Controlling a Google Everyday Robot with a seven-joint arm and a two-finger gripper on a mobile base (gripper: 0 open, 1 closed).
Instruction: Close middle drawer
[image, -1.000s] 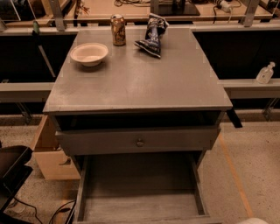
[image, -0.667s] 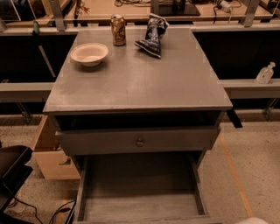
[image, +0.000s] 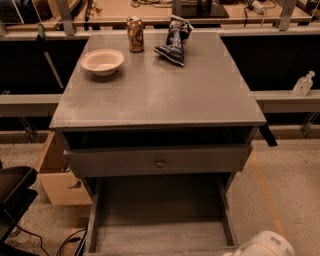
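The grey cabinet (image: 160, 95) stands in the middle of the camera view. Its top drawer front with a round knob (image: 160, 162) sits slightly out. Below it the middle drawer (image: 160, 215) is pulled far out toward me. I see its empty inside and side walls (image: 93, 215), while its front and knob are cut off by the bottom edge. The lowest drawer is hidden under it. My gripper is not in view. Only a white rounded part of my robot body (image: 265, 245) shows at the lower right, beside the open drawer's right front corner.
On the cabinet top stand a white bowl (image: 102, 61), a drink can (image: 134, 34) and a blue snack bag (image: 175, 40). An open wooden box (image: 55, 175) sits on the floor at the left, a dark chair (image: 12, 197) at the lower left, and a sanitiser bottle (image: 303, 84) on the right ledge.
A white rounded robot part now shows more clearly at the lower right corner. The cabinet, its drawers and the things on top have not moved.
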